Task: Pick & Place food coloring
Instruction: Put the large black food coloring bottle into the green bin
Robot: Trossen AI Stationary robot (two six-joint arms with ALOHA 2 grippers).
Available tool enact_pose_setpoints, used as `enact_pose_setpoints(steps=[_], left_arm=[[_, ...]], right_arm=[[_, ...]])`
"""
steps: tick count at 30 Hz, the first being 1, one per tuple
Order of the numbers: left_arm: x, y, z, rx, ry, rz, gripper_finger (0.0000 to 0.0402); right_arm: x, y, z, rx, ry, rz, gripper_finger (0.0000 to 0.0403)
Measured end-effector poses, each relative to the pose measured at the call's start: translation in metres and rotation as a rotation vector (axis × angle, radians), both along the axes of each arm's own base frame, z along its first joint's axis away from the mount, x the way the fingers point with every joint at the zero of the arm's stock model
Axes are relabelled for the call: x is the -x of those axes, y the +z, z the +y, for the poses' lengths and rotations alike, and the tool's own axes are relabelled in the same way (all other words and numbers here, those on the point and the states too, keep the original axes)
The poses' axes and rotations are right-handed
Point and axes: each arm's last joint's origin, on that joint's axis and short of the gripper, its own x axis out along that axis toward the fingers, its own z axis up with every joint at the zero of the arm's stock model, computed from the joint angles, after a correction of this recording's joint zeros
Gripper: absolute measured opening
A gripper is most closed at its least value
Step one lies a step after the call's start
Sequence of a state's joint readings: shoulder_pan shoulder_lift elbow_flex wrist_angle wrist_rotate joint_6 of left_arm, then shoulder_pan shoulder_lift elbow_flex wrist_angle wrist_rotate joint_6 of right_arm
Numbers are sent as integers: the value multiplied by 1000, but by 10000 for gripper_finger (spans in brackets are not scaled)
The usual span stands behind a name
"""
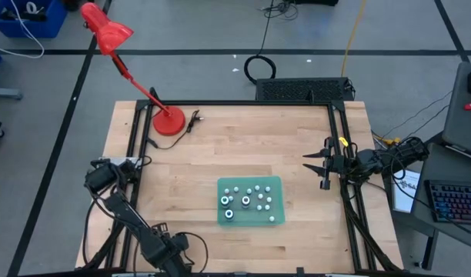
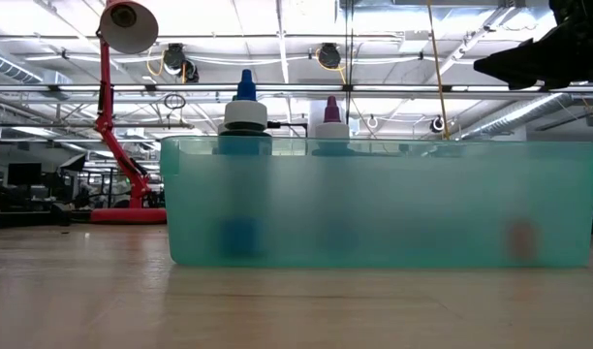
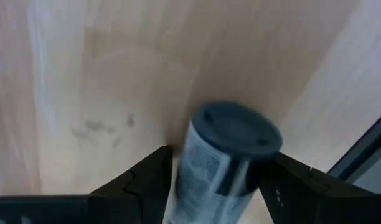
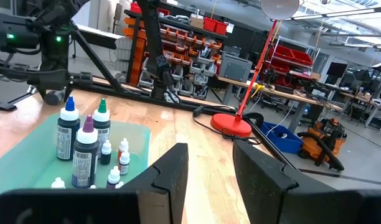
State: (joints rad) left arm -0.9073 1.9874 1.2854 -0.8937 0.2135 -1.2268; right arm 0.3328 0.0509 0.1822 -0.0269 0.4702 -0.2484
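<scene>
A teal tray [image 1: 274, 183] at the table's middle holds several food coloring bottles [image 1: 245, 201], small whitish ones and taller ones with blue, teal and purple tips [image 4: 84, 140]. My left gripper [image 3: 218, 168] is at the table's near left corner [image 1: 172, 258], pointing down. It is closing on one more food coloring bottle [image 3: 209, 168], which has a printed label and a dark round end. My right gripper [image 4: 209, 168] hovers level at the table's right edge [image 1: 316, 163], open with nothing between its fingers. My left gripper has the bottle's labelled body [image 3: 190, 168] between its two fingers, one finger [image 3: 150, 177] on each side. The fingers come from above, pointing steeply down. The bottle's dark round end [image 3: 234, 127] shows beyond the fingertips. Whether the bottle rests on the table I cannot tell.
A red desk lamp [image 1: 168, 121] stands on its round base at the far left, its cord lying on the wood beside it. Black frame rails [image 1: 131, 154] run along the table's left, far and right sides. Bare wood lies between the tray and both arms.
</scene>
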Motion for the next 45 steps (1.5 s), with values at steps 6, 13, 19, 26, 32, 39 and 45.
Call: enact_pose_setpoints(steps=[6,13,19,26,32,39,45], left_arm=[[3,-8,4,-11,-17,-1,209],[-2,-8,8,-102,-6,-117,133],[-16,-8,18,-154,16,-182,97],[-45,27,15,-365,-111,-410,91],[-53,94,1,-652,-223,-743,90],[-47,130,-6,-967,-346,-1036,90],[-59,153,15,-1057,-358,-1048,89]], right_arm=[[0,0,0,0,0,0,116],[0,0,0,0,0,0,116],[0,0,0,0,0,0,116],[0,0,0,0,0,0,116],[0,0,0,14,0,2,116],[0,0,0,108,-3,15,116],[0,2,0,270,-8,22,116]])
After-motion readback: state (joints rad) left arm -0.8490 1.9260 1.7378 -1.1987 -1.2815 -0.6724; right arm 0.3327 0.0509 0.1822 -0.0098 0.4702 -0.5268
